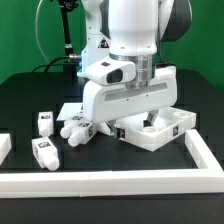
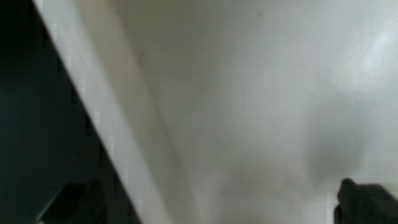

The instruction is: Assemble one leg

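The large white tabletop part [image 1: 172, 131] with a raised rim lies at the exterior view's right of centre. My gripper [image 1: 150, 118] is down over it, and its fingers show below its housing. In the wrist view a blurred white surface [image 2: 231, 110] fills the frame between my two dark fingertips [image 2: 71, 205], which stand far apart at the frame's edges, so the gripper [image 2: 214, 205] is open. Several small white legs with black-and-white tags lie at the exterior view's left: one [image 1: 43, 121], one [image 1: 42, 152], and two close together [image 1: 78, 127] beside the arm.
A white raised border [image 1: 120, 182] runs along the front of the black table and up the exterior view's right side [image 1: 205, 150]. Another white part [image 1: 4, 146] shows at the far left edge. Cables and a stand are behind the arm.
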Robot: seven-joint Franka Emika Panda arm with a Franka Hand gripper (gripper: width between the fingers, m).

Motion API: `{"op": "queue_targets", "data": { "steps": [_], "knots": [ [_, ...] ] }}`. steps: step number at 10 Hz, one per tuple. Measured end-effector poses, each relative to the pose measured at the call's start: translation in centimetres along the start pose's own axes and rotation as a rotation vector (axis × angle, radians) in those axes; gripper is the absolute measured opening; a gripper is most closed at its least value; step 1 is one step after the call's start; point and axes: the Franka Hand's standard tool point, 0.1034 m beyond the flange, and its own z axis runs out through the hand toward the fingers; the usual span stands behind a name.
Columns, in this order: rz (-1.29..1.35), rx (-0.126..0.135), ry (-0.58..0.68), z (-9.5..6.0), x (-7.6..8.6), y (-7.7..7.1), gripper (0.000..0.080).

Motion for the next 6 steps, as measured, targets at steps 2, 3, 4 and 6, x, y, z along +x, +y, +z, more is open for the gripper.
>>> {"op": "queue_targets", "data": {
  "steps": [2,3,4,6],
  "knots": [
    [0.007,-0.004,0.001,0.21,-0.38,0.26,0.0621],
    [0.007,-0.004,0.001,0.24,-0.42,0.28,0.0621],
    [0.007,-0.003,0.0,0.26,-0.44,0.29,0.044],
    [0.007,-0.003,0.0,0.28,-0.45,0.29,0.0254]
  ]
}}
